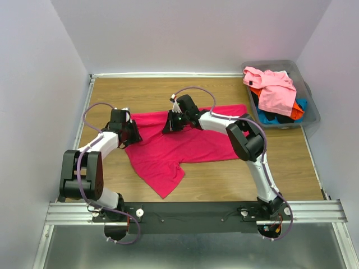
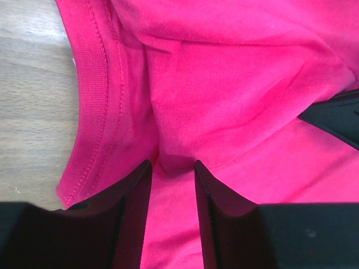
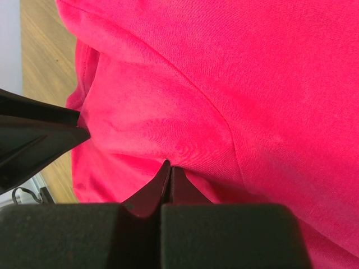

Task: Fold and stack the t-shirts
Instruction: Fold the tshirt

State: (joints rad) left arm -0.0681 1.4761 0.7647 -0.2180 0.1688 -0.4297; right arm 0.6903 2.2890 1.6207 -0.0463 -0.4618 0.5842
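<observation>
A crimson-magenta t-shirt (image 1: 179,145) lies spread and rumpled on the wooden table. My left gripper (image 1: 133,134) is at its left edge, beside the ribbed collar (image 2: 92,112). In the left wrist view this gripper (image 2: 173,163) is open, its jaws apart over the cloth with a small ridge of cloth at the tips. My right gripper (image 1: 170,126) is on the shirt's upper middle. Seen from the right wrist, it (image 3: 170,165) is shut, its tips pinching a fold of the crimson t-shirt (image 3: 235,84). More t-shirts (image 1: 275,89), pink, orange, blue and black, lie heaped in the bin.
A grey plastic bin (image 1: 311,112) stands at the back right corner of the table. White walls close in the table on the left, back and right. Bare wood (image 1: 252,179) shows in front of the shirt and at the far left (image 2: 33,112).
</observation>
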